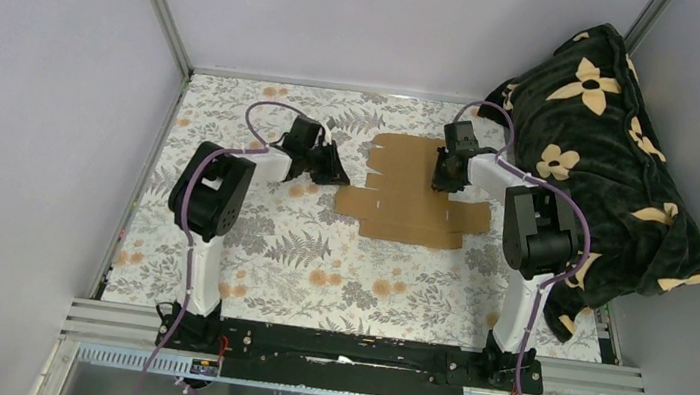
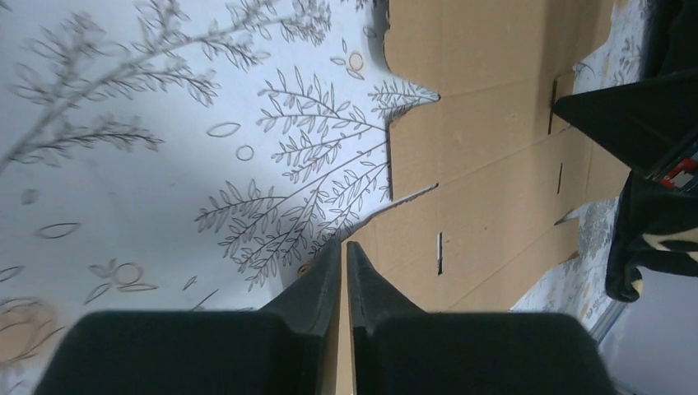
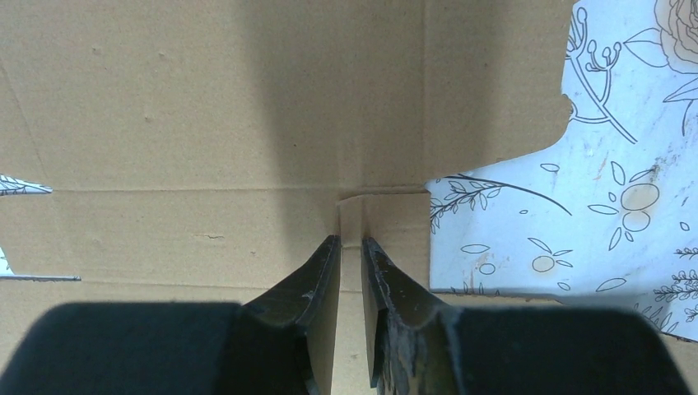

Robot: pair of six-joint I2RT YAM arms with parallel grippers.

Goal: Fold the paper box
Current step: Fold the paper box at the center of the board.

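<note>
The right gripper (image 3: 351, 240) is slightly open over a little tab (image 3: 383, 220) of the box (image 1: 406, 199). In the wrist view a strip of card runs up between the jaws, and the rest of the sheet lies flat beyond it. Grabbing there would make sense to me: the tab sits right at a crease, so lifting it should start that fold without dragging the whole sheet around.

The left gripper (image 2: 344, 244) is closed down to a hairline, with its tips right at the sheet's left edge. There's a brown sliver in the gap, but my read is it's just at the edge of a flap rather than nipping it. The view is tight though, so I wouldn't swear to it. A hold on each side looks like the aim: one arm anchors while the other folds.

The box isn't a box yet, just a flat die-cut sheet with slots and creases. It lies on the floral cloth (image 1: 299, 252) between the two arms, toward the far side of the table. No walls are up anywhere, so I'd call the job barely begun.

Off to the right a dark flowered blanket (image 1: 614, 149) is bunched up, near the right arm but clear of the sheet. Thin card like this buckles if the two arms pull unevenly, so that's what I'd watch.
</note>
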